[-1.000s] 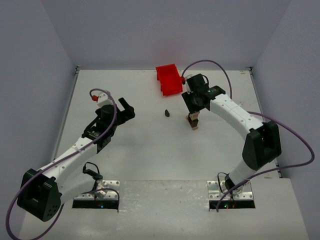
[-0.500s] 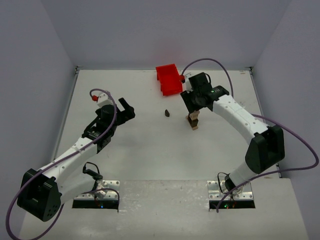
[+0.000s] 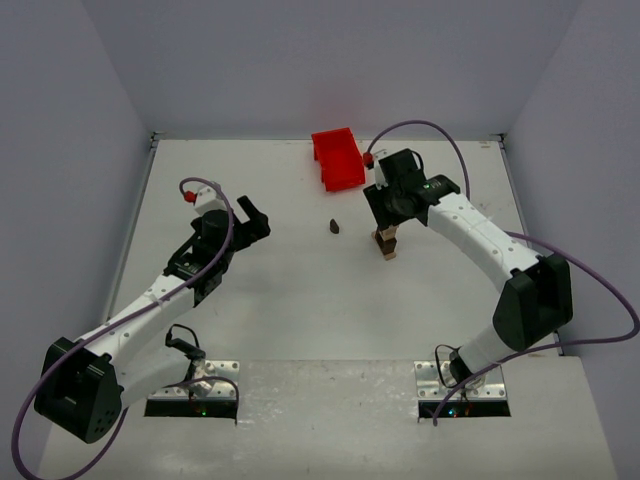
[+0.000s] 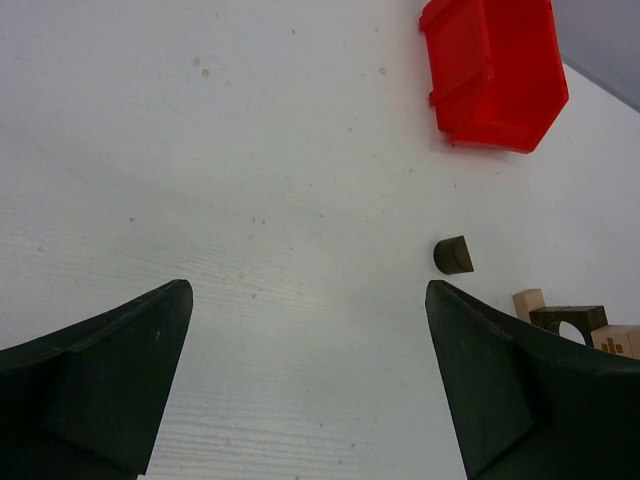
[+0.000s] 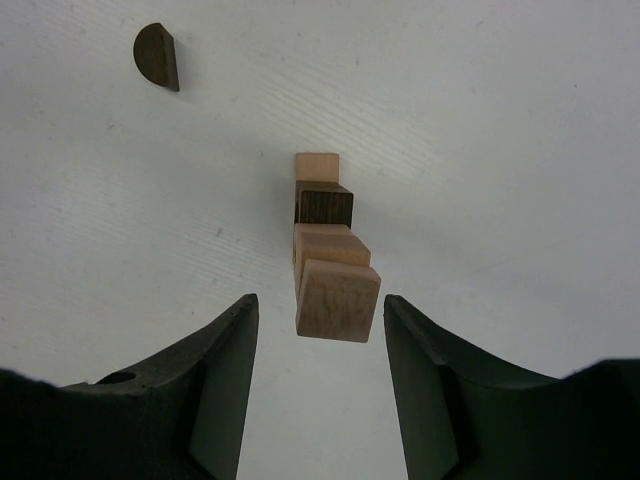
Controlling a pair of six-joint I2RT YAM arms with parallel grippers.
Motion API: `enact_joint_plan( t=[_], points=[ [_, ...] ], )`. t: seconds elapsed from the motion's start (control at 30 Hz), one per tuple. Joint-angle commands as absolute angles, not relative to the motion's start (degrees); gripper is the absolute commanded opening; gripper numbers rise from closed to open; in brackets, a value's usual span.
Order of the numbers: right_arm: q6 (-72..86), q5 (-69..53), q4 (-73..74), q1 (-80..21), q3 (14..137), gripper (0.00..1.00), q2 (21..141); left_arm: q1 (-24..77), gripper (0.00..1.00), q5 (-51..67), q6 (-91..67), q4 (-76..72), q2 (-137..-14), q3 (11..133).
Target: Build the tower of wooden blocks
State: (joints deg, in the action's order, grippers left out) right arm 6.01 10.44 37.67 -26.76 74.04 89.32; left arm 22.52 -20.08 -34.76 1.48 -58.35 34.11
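- Narrow upright tower of tan and dark brown wooden blocks (image 5: 325,205) stands mid white table (image 3: 280,300), directly under the right gripper (image 5: 318,305), jaws apart astride its top.
- Left gripper (image 4: 307,290), jaws apart too, sits well away.

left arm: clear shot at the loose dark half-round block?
Probably yes. The left gripper is open, and the dark half-round block lies alone ahead of it, nothing between, apart from the wood block tower and the red bin.
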Motion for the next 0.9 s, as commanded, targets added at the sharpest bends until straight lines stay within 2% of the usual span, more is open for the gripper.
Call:
enact_joint_plan(
  t=[0.0,0.63,0.73,0.77,0.8,0.83,0.87],
  points=[
    [7.6,10.7,36.4,-26.7,73.5,0.54,88.3,22.5,1.00,-19.3,-34.3,-1.4,-57.2,34.1],
    [6.9,11.3,34.5,-26.4,71.1,0.57,85.7,22.5,1.00,-19.4,-34.4,-1.5,-56.9,33.8],
    [5.8,9.3,32.6,-26.4,70.9,0.69,83.6,22.5,1.00,-19.2,-34.4,-1.6,-57.2,33.9],
    [5.5,8.6,32.3,-26.3,70.9,0.78,82.8,22.5,1.00,-19.2,-34.4,-1.6,-57.3,33.9],
    [5.3,8.1,32.1,-26.3,70.9,0.94,82.2,22.5,1.00,-19.2,-34.4,-1.6,-57.3,33.9],
    [5.3,7.7,32.0,-26.3,70.8,0.99,81.5,22.5,1.00,-19.2,-34.4,-1.6,-57.2,33.9],
    [5.5,7.9,31.9,-26.3,70.4,0.99,80.7,22.5,1.00,-19.2,-34.4,-1.6,-57.1,33.9]
  ],
)
